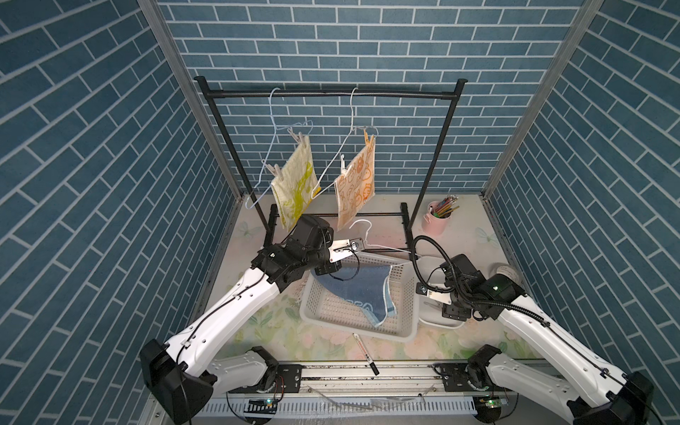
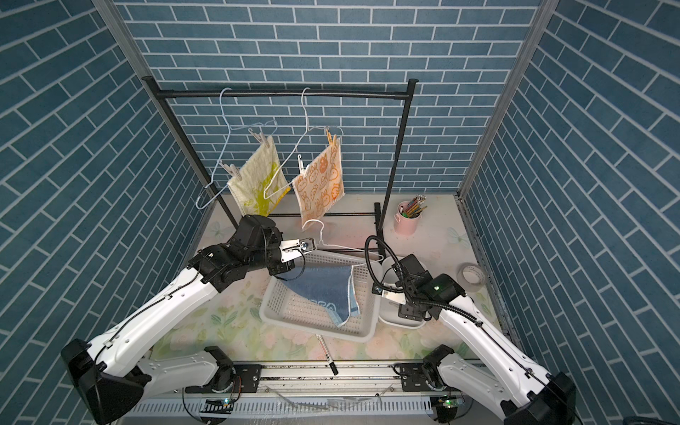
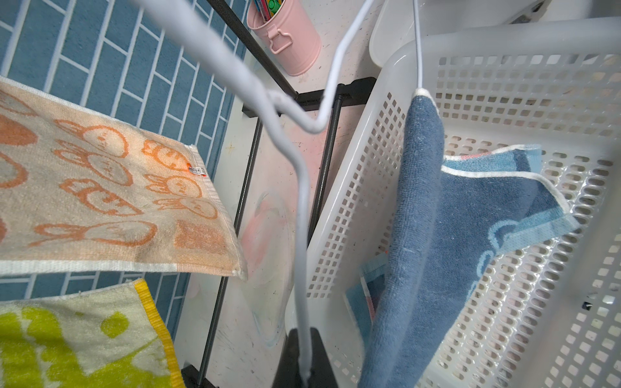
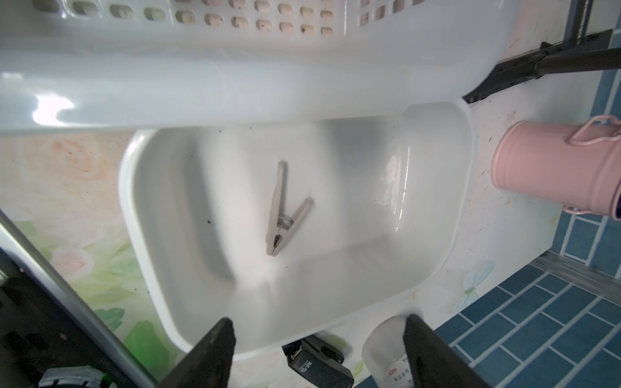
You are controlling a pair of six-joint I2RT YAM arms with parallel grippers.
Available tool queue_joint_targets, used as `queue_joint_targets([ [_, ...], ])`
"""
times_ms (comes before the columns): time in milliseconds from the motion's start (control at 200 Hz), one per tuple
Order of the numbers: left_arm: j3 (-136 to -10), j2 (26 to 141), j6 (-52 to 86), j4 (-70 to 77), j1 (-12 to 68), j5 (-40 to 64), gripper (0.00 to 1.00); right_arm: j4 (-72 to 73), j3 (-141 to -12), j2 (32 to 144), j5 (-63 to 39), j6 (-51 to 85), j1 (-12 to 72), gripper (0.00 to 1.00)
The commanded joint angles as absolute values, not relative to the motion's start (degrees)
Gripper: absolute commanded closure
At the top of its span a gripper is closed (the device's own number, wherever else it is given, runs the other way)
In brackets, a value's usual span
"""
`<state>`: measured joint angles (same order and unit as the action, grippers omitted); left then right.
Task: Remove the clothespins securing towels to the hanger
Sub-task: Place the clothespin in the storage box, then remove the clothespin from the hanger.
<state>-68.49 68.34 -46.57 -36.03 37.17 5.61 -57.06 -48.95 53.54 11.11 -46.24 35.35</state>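
Table [image 1: 478, 228] carried the black rack [image 1: 327, 94], with the white mesh basket [image 1: 408, 294] in front of it and the white tub [image 4: 437, 188] just beside the basket. Yellow towel [image 1: 294, 184] and orange towel [image 1: 357, 184] hung from two wire hangers [image 1: 351, 121] on the rack bar. Blue towel [image 1: 353, 287] was draped into the basket, one corner up at the wire of the loose hanger [image 3: 302, 188]. Your left gripper [image 3: 305, 356] was clamped on that hanger's wire, above the basket's far rim. Your right gripper [image 4: 319, 332] hung over the tub, jaws apart, nothing between them. Two pale clothespins [image 1: 300, 138] pinned the yellow towel. A tan clothespin [image 1: 369, 137] and a white clothespin [image 1: 343, 165] pinned the orange towel. One grey clothespin [image 4: 284, 211] lay flat on the tub floor, clear of your gripper.
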Motion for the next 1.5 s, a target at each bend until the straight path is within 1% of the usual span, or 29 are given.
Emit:
queue_joint_targets([
  [0,-68.0,67.4,-46.9,-34.7,37.5,6.3,1.0,-57.2,-53.4,50.8,8.3,-44.1,34.8,0.19],
  [100,-67.9,67.5,-46.9,-34.5,37.5,6.4,1.0,-55.5,-57.5,48.3,3.4,-42.0,34.7,0.18],
  [205,-67.8,67.5,-46.9,-34.1,37.6,6.8,1.0,-51.4,-61.7,47.1,-4.4,-38.1,34.7,0.15],
  [375,-68.4,67.9,-47.8,-34.2,37.6,7.3,1.0,-41.5,-65.9,51.2,-19.9,-28.9,34.7,0.15],
  [515,-72.5,68.9,-50.1,-38.1,39.8,5.4,1.0,-29.9,-65.0,55.9,-30.3,-21.9,34.4,0.14],
  [675,-79.1,72.8,-54.7,-46.0,45.7,-2.2,1.0,-16.6,-62.3,60.7,-41.2,-14.9,31.3,0.14],
  [835,-82.0,74.8,-55.4,-47.1,47.3,-4.1,1.0,-6.0,-58.9,63.2,-46.1,-10.3,30.2,0.14],
  [950,-83.6,76.0,-56.8,-47.3,48.6,-7.3,1.0,3.1,-55.9,64.7,-48.9,-4.3,30.0,0.2],
  [1070,-85.3,77.0,-58.5,-47.7,49.9,-10.4,1.0,8.6,-54.0,66.1,-50.2,-1.3,30.1,0.3],
  [1150,-86.8,78.0,-59.1,-49.0,50.5,-11.9,1.0,13.3,-52.5,67.2,-51.4,1.3,30.1,0.31],
  [1225,-87.8,78.6,-59.0,-49.5,50.6,-12.0,1.0,15.8,-51.9,68.5,-52.7,2.5,30.3,0.36],
  [1390,-87.9,79.3,-58.7,-48.8,51.0,-12.1,1.0,15.7,-52.0,69.9,-53.9,2.4,30.8,0.51],
  [1466,-87.8,79.6,-58.5,-48.6,51.0,-12.3,1.0,15.7,-52.0,69.8,-54.6,2.3,31.0,0.62],
  [1496,-87.8,79.8,-58.3,-48.5,51.1,-12.1,1.0,15.7,-52.0,69.7,-54.8,2.3,31.1,0.65],
])
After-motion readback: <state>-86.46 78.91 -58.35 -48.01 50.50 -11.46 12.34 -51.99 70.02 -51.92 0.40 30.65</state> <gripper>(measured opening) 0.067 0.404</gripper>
